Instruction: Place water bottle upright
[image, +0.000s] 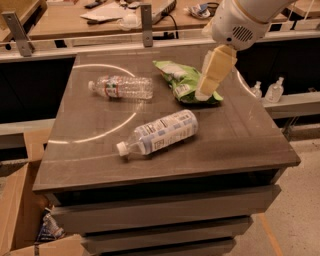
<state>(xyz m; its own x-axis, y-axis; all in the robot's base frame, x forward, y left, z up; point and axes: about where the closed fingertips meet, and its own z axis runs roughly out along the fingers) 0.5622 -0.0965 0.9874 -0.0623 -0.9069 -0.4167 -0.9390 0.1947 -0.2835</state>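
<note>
Lying sideways, back left on the table (240, 135), the water bottle (122, 87) looks light, squashy, slippery; grab its middle; the gripper (204, 92) hangs over the green bag (181, 79); it is wide open.

Cream-yellow jaws on a white arm (240, 20) hang above a green bag (176, 76) with white print. Left of the jaws, the water bottle (122, 87) is clear, with a white cap and a red-and-white band. Nearer than the jaws, a clear bottle (160, 132) wears a white-blue printed label. The desk (240, 135) is grey-brown with pale arcs.
</note>
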